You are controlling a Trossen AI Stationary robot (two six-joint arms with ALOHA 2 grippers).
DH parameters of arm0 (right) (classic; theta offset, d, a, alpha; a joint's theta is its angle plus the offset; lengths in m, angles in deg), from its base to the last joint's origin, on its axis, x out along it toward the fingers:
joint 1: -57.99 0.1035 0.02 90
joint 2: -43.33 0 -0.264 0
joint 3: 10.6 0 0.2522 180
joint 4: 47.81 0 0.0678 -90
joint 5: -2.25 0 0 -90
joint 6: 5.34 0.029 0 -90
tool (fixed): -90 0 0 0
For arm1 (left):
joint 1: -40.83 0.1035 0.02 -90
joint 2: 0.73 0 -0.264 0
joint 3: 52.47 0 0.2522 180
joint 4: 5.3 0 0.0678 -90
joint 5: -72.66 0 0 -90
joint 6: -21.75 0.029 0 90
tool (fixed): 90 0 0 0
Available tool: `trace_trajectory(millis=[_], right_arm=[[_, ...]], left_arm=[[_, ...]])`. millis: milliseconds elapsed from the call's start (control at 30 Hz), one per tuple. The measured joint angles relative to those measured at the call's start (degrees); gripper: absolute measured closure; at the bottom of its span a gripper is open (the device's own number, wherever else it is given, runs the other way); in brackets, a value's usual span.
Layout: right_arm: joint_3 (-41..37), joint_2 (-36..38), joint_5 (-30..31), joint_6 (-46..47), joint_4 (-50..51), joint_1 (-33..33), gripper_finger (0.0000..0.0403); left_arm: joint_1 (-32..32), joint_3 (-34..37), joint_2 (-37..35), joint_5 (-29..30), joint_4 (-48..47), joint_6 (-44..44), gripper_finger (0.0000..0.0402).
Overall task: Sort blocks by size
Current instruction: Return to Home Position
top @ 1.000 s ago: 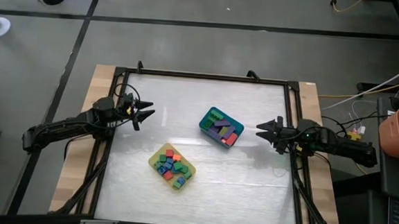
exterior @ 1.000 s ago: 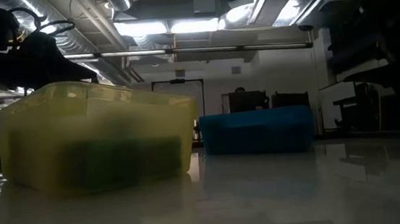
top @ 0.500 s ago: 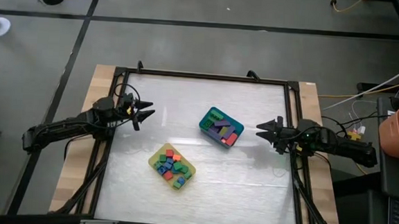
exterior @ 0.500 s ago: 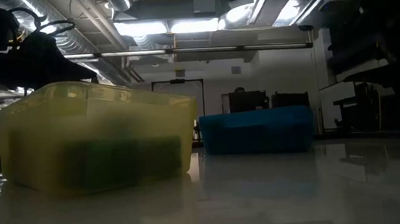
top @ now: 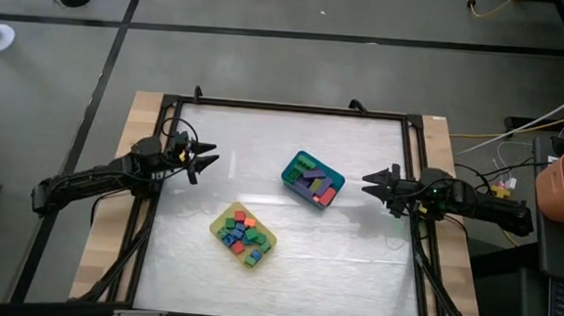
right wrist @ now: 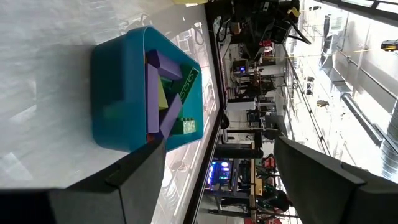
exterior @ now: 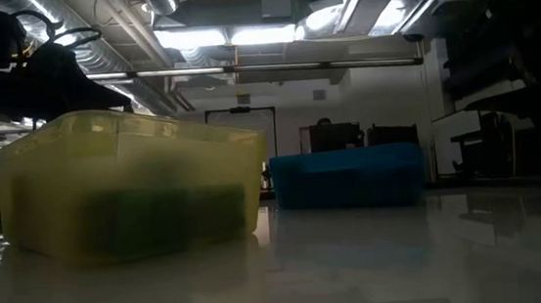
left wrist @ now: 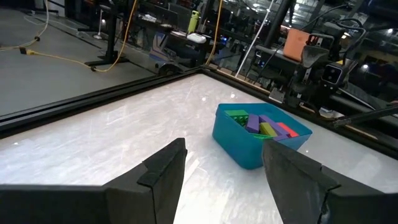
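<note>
The left gripper (top: pixel 206 158) is held over the left side of the table (top: pixel 354 270), at the centre left of the high view. Its fingers are spread apart and nothing is gripped between them. The right gripper (top: pixel 369 184) is held at the centre right, likewise released and empty. The blocks (top: pixel 242 237) are contained in two trays. The short ones are gathered in the yellow tray (top: pixel 221 216), just below centre. The longer ones are stacked in the teal-blue tray (left wrist: pixel 239 146), just right of centre. The trays are set apart, between the two grippers.
</note>
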Motion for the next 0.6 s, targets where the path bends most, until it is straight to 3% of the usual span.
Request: trace_trajectory(millis=[600], right_arm=[[0.00, 0.00, 0.02, -0.44, 0.00, 0.00, 0.0107]], left_arm=[[-0.01, 0.00, 0.01, 0.02, 0.00, 0.00, 0.0202]])
